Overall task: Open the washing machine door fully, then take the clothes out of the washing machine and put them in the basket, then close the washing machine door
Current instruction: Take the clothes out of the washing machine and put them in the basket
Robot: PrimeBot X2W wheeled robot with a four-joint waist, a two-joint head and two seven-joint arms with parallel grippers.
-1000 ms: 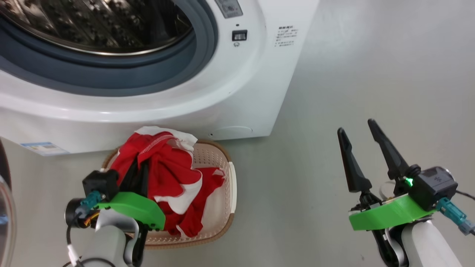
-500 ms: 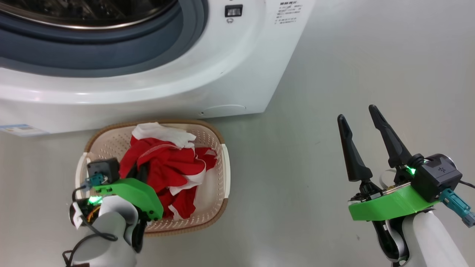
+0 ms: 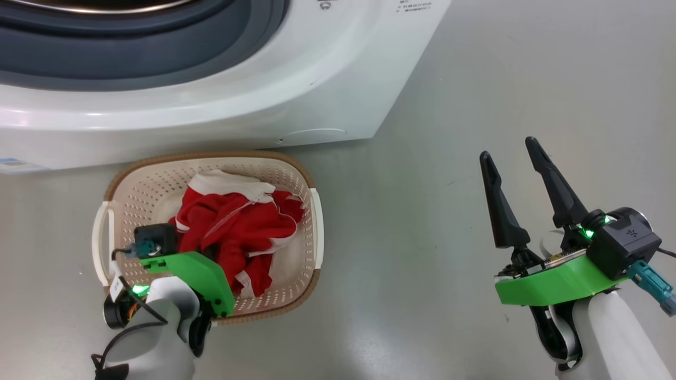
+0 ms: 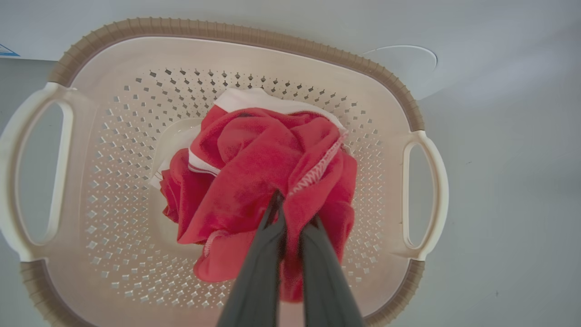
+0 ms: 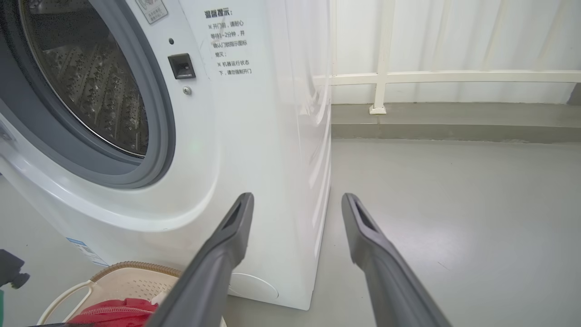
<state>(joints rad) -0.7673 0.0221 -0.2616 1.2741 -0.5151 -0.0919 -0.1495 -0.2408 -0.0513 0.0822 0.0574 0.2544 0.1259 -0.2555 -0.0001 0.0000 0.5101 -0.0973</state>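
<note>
Your left gripper (image 4: 295,209) was pinched tight on the clothes (image 4: 254,168), which lay bunched inside the basket (image 4: 227,32) on the floor (image 3: 475,79), just before the washing machine (image 3: 211,121). Your right gripper (image 3: 507,148) stood spread wide, holding nothing, well apart from the basket.

On the washer's (image 5: 268,150) white front a printed notice (image 5: 229,43) in Chinese is headed 温馨提示 and has two lines marked ※. The first asks for a wait of 1~2 minutes (等待1~2分钟), and the second ends 请勿强制开门. A grey sticker (image 5: 152,9) above it runs off the top edge and is too blurred to read from here, and the small blue label (image 5: 85,251) low on the front has print too fine to make out.
</note>
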